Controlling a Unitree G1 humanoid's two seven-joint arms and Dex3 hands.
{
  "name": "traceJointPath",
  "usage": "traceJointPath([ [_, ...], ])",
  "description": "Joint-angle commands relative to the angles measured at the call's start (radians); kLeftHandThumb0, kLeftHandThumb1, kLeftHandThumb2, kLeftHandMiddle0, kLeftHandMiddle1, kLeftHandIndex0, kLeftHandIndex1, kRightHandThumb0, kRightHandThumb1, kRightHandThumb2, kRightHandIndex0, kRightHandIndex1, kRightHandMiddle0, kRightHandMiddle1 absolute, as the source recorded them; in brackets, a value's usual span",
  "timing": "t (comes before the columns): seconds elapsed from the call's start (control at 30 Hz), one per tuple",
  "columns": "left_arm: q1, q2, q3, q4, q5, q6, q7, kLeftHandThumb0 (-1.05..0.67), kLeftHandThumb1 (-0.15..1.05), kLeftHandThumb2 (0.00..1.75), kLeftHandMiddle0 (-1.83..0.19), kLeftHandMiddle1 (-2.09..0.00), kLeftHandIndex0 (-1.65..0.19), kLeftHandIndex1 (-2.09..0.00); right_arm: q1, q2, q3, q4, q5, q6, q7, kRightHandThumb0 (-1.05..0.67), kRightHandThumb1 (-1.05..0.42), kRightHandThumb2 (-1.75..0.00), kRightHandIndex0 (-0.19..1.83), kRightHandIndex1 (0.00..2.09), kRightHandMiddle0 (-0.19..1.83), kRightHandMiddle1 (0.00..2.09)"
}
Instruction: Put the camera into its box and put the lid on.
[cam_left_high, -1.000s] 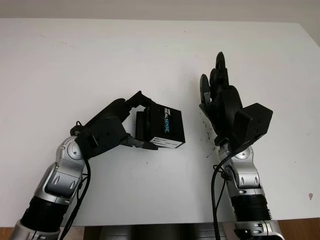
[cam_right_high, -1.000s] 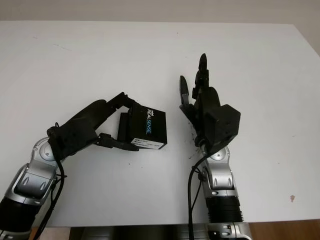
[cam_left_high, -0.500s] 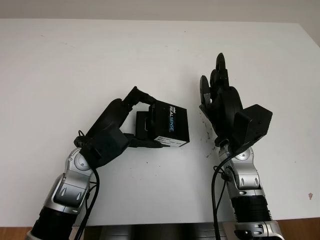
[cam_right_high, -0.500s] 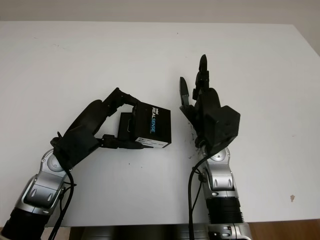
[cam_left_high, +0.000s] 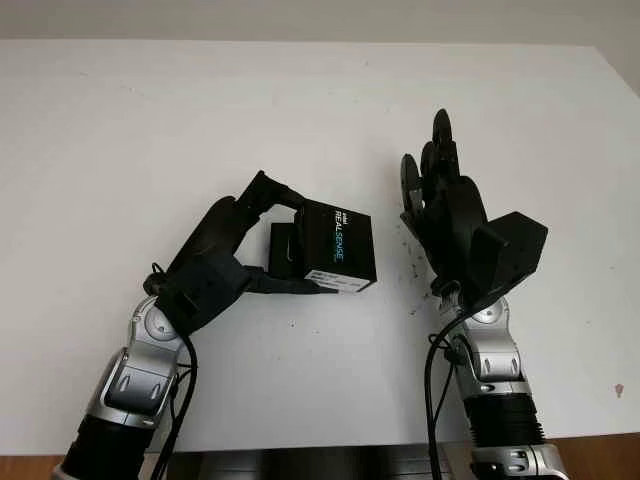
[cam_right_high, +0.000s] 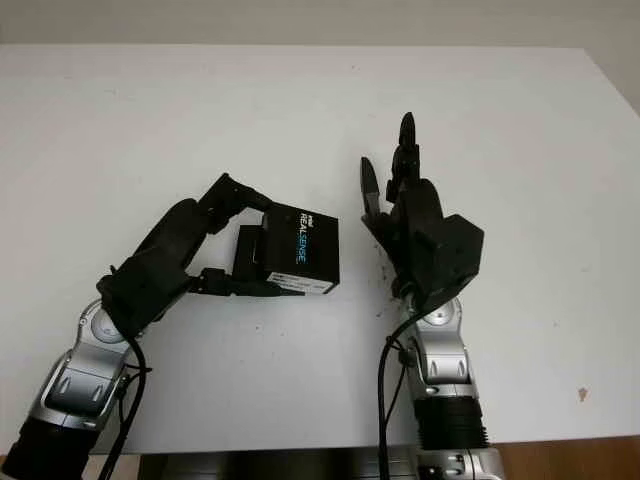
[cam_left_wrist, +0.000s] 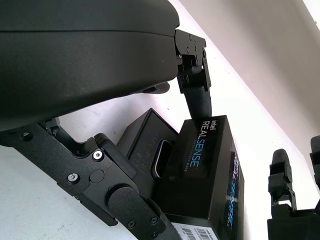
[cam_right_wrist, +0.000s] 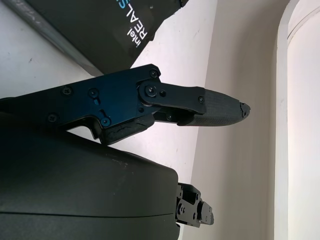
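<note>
Box (cam_left_high: 338, 250) sits mid-table, lid (cam_left_wrist: 210, 165) only partly slid on, pinched far and near by left hand (cam_left_high: 215, 265) fingers. Right hand (cam_left_high: 450, 215) open, just right — lid is best pushed squarely shut w/ box braced.

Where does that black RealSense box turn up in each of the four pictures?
Left eye view: the box sits near the middle of the table, between both hands.
Right eye view: left of centre.
Left wrist view: lower middle, between the left hand's fingers.
Right wrist view: a top corner.
Shared landmark: its white-and-blue REALSENSE lettering.
</note>
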Motion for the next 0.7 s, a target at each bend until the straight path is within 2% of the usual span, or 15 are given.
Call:
traceJointPath([
  [0.0, 0.007, 0.02, 0.033, -0.01, -0.003, 0.012, -0.003, -0.39, 1.05, 0.1, -0.23, -0.04, -0.09, -1.72, 0.008, -0.009, -0.005, -0.007, 0.0, 0.001, 0.0, -0.7, -1.05, -0.51, -0.19, 0.02, -0.18, 0.05],
  [0.43, 0.016, 0.041, 0.072, -0.022, -0.037, 0.056, -0.027, -0.38, 1.05, 0.07, -0.17, -0.04, -0.09, -1.73, 0.007, -0.016, -0.006, -0.009, 0.002, 0.008, 0.009, -0.72, -1.05, -0.51, -0.19, 0.02, -0.18, 0.05],
  [0.67, 0.029, 0.048, 0.089, -0.021, -0.032, 0.049, -0.014, -0.39, 1.05, 0.07, -0.17, -0.05, -0.09, -1.72, 0.005, -0.017, -0.009, -0.008, 0.004, 0.014, 0.01, -0.73, -1.05, -0.5, -0.19, 0.02, -0.17, 0.05],
])
